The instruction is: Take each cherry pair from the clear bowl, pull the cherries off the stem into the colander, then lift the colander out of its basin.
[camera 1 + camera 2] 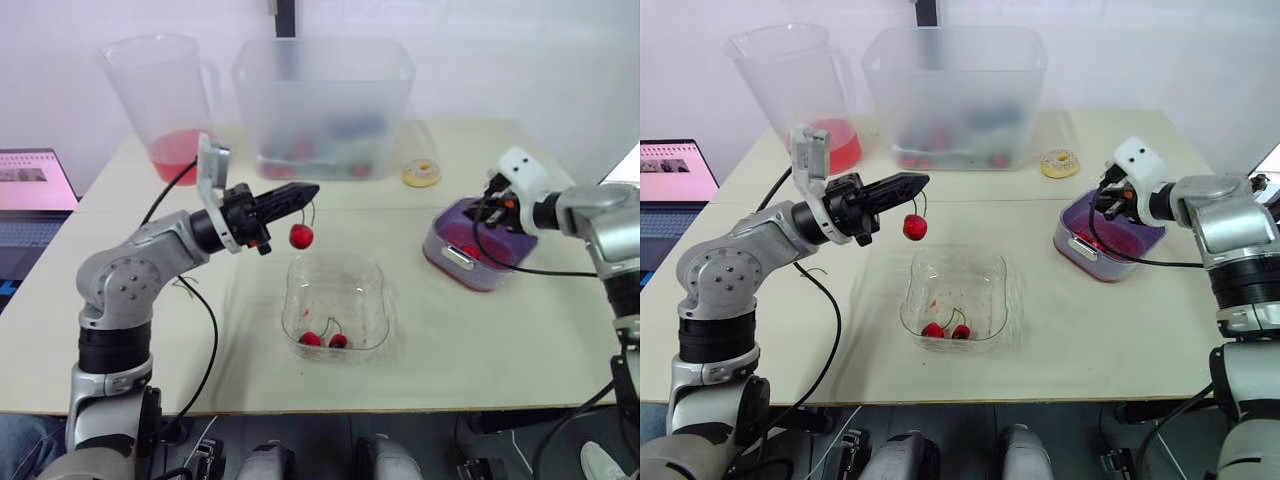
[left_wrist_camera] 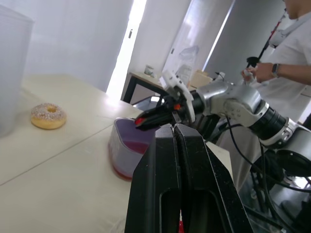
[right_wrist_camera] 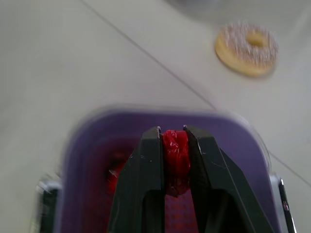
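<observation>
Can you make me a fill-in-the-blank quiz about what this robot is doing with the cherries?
The left gripper holds a stem with ___ hanging cherry.
The right gripper is shut on a loose cherry above the ___ colander.
In the clear bowl lie ___ more cherries.
Missing words: one; purple; two.

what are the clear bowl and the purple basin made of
Clear bowl: likely thin, glossy transparent plastic; the table and cherries show through its walls. Purple basin: probably moulded opaque plastic, smooth with a soft sheen.
</observation>
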